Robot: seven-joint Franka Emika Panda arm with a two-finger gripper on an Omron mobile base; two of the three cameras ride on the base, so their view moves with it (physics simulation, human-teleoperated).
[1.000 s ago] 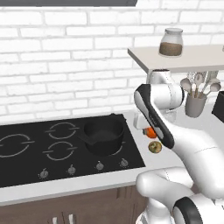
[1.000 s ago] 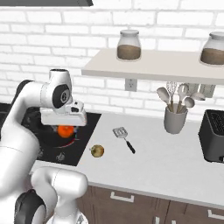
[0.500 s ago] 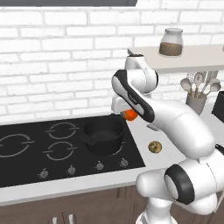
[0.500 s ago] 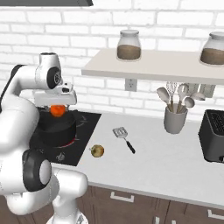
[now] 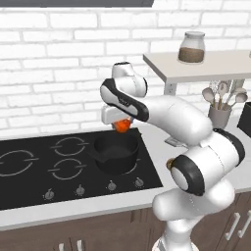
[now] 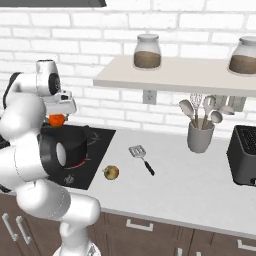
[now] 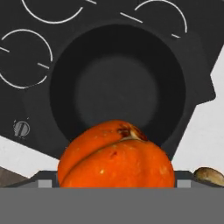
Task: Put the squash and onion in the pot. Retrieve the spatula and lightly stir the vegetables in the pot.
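My gripper is shut on the squash, an orange-red chunk hanging just above the near-right rim of the black pot on the stove. From the hand, the squash bulges in the foreground and sits between the fingertips, with the empty pot directly beyond it. The right base view has the squash over the pot. The golden-tan onion lies on the counter right of the stove, and its edge peeks in beside the squash. The grey spatula lies flat further right.
The black cooktop has burner rings to the left of the pot and knobs along its front. A grey cup of spoons and a dark toaster stand at the far right. A shelf with jars hangs over the counter.
The arm has swung left and up from the counter by the stove's right edge, carrying the squash to above the pot. Onion and spatula have stayed put.
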